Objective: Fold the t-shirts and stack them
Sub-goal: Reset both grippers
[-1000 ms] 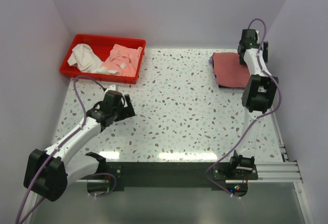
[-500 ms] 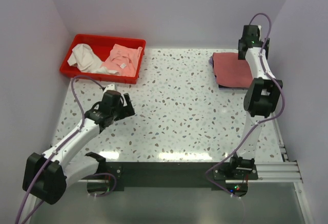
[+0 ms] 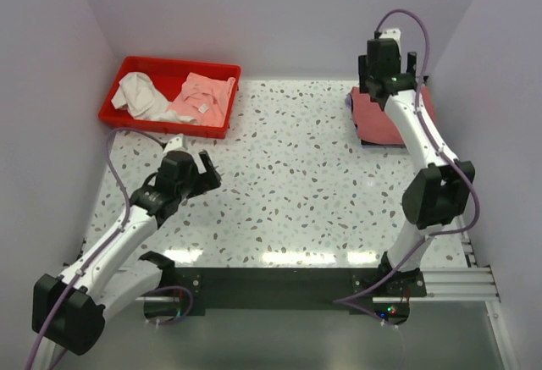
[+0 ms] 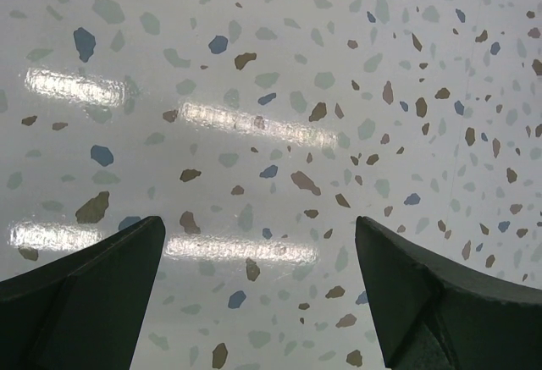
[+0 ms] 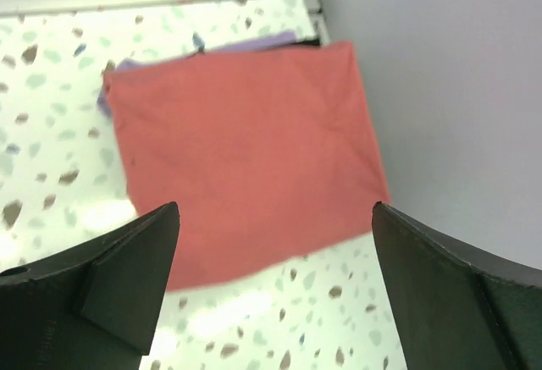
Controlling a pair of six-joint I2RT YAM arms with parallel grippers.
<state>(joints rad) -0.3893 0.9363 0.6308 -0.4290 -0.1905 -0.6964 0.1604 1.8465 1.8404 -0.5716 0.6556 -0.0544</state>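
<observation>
A red tray (image 3: pixel 118 109) sits at the upper left of the speckled surface (image 3: pixel 296 184), holding one crumpled white cloth (image 3: pixel 140 95) and one pink cloth (image 3: pixel 203 95). One folded rose-red t-shirt (image 3: pixel 381 124) lies flat at the upper right, close against the side wall (image 5: pixel 457 91). In the right wrist view a thin purplish strip (image 5: pixel 254 42) shows along the shirt's top edge; it may be a second garment underneath.

Nothing lies between either arm and the shirt. The left claw (image 4: pixel 258 251) hangs over bare surface at centre left, jaws spread wide and empty. The right claw (image 5: pixel 275 251) is above the shirt, also wide open and holding nothing.

Compared with a second ago, the right arm has swung up and leftward from the shirt's right edge. The left arm has barely shifted, and the tray and shirt lie where they did.
</observation>
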